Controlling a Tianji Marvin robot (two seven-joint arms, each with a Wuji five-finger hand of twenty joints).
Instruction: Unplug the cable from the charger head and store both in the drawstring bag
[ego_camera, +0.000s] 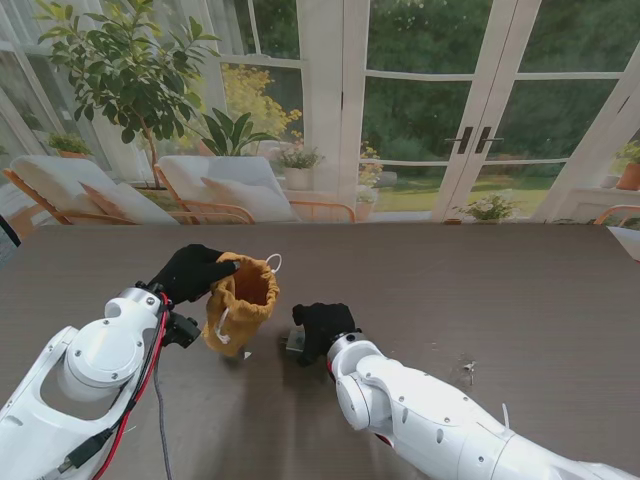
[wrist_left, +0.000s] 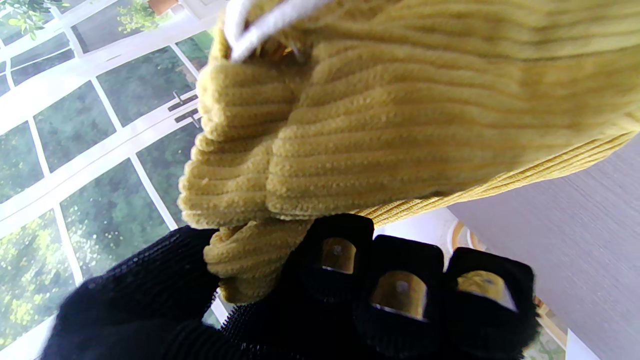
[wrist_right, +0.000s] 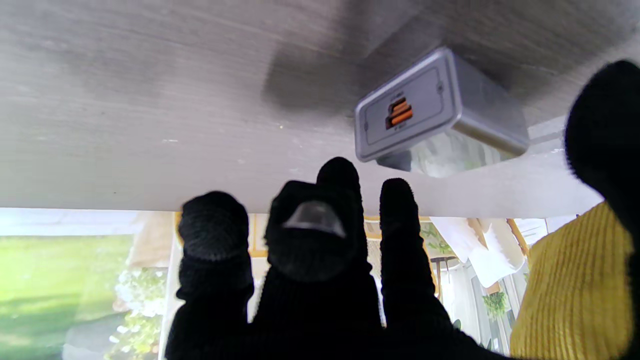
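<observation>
Left hand pinches rim of yellow corduroy drawstring bag, holding it upright, mouth open, bottom just above table. White drawstring loops at far rim. Right hand just right of bag, fingers spread, holding nothing, over silver charger head lying on table. Charger head mostly hidden under hand in stand view. Orange port on its face; tiny print there unreadable. Cable not made out. Small bits on table right. Lounge chairs, plants, glass doors beyond far edge.
</observation>
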